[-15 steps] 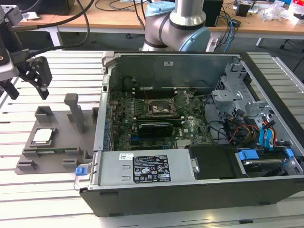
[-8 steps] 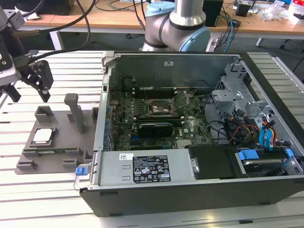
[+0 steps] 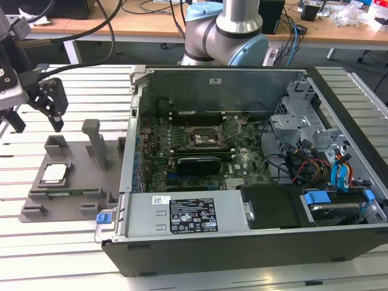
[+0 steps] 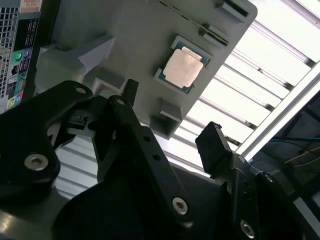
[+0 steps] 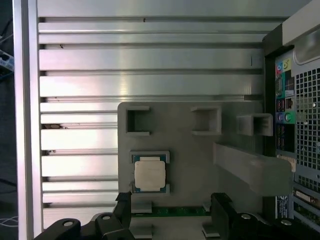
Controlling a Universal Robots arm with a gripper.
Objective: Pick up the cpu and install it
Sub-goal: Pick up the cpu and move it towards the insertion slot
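The silver-topped cpu lies flat on the grey fixture.

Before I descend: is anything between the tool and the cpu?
Nothing: in the exterior view, only bare air separates the open tool from the cpu.

A pale slatted metal table fills the foreground; behind it runs a long wooden desk trailing cables, under bright, even light.

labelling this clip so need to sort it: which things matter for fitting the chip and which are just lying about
For the job: chip; open pincer; socket; grey holder under the chip.
Lying about: power supply; back desk.
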